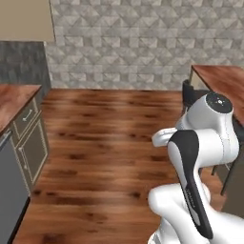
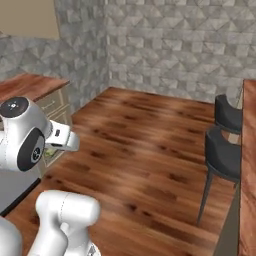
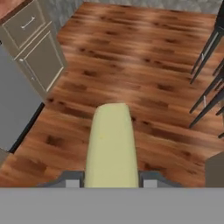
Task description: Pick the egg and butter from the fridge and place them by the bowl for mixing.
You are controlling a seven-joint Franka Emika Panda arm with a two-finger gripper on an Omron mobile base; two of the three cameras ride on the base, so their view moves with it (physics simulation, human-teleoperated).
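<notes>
Now, left base view: my white arm (image 1: 200, 157) over glossy wood-plank floor (image 1: 105, 138), patterned grey stone wall (image 1: 124, 43) behind.
Right base view: 2 dark stools (image 2: 225, 145) beside wooden counter (image 2: 248, 165).
Hand view: my gripper (image 3: 111, 181) clenched on butter (image 3: 110, 146), pale yellow smooth block, long axis pointing away from me, above floor.
</notes>
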